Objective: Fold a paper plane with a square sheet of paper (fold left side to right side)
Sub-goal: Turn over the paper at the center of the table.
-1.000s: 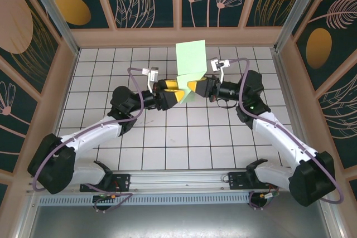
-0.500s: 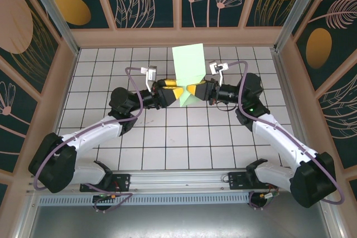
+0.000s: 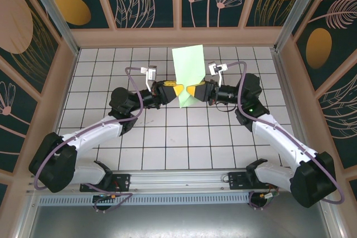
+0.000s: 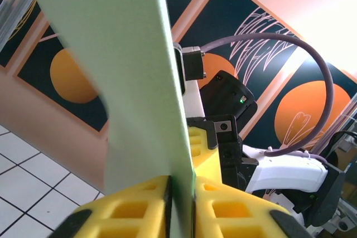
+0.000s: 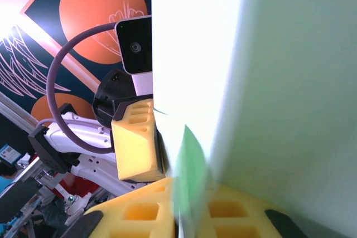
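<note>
Pale green sheet of paper stands upright in the upper middle of the top view, folded. The left end effector pinches its lower left edge with jaws narrow. The right end effector grips the opposite edge. In both wrist views the bottom of the frame cuts off the sheet's lower end, and the right wrist view is blurred there.

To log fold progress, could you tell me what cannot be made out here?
Top view: creases on the paper are too small to see; its pinched edges are hidden by the left gripper and right gripper.
Left wrist view: the paper's top is cut off by the edge.
Right wrist view: glare and blur wash out the paper.
</note>
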Controlling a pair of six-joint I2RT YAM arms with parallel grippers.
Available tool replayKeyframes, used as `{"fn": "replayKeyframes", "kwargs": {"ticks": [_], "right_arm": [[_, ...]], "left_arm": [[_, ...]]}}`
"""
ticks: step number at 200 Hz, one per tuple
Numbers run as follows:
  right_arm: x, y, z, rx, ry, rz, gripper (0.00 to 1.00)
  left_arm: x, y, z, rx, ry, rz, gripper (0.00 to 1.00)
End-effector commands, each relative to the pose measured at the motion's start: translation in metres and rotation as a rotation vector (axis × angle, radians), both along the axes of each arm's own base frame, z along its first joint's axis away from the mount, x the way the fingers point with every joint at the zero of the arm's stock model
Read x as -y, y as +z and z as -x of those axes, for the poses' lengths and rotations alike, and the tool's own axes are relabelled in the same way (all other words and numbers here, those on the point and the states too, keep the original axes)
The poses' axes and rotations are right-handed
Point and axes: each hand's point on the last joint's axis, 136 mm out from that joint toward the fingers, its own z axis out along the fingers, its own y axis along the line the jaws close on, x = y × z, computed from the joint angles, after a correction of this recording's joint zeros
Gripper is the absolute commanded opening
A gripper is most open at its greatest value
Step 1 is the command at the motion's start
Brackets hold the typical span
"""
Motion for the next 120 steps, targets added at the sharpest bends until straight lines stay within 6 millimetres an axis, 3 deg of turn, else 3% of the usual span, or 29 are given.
{"fn": "replayKeyframes", "kwargs": {"ticks": [1,34,63,78,93,106,120], "right_arm": [[-0.001,-0.007,0.003,0.017,0.001,0.026,0.21],[0.013,-0.024,-0.014,-0.004,-0.123,0.112,0.44],[0.051,-0.056,-0.049,-0.060,-0.388,0.277,0.64],[0.087,-0.081,-0.072,-0.120,-0.611,0.408,0.71],[0.137,-0.109,-0.092,-0.206,-0.881,0.577,0.74],[0.179,-0.132,-0.096,-0.278,-1.067,0.704,0.79],[0.210,-0.146,-0.094,-0.321,-1.181,0.785,0.81]], "left_arm": [[0.002,0.001,-0.004,0.007,0.024,-0.009,0.14],[0.002,-0.025,-0.024,-0.051,0.137,-0.125,0.03],[-0.009,-0.066,-0.046,-0.107,0.308,-0.321,0.00],[-0.019,-0.089,-0.054,-0.135,0.417,-0.456,0.00],[-0.026,-0.110,-0.057,-0.129,0.556,-0.638,0.00],[-0.035,-0.131,-0.056,-0.141,0.666,-0.815,0.00],[-0.046,-0.151,-0.053,-0.176,0.769,-0.972,0.00]]}}
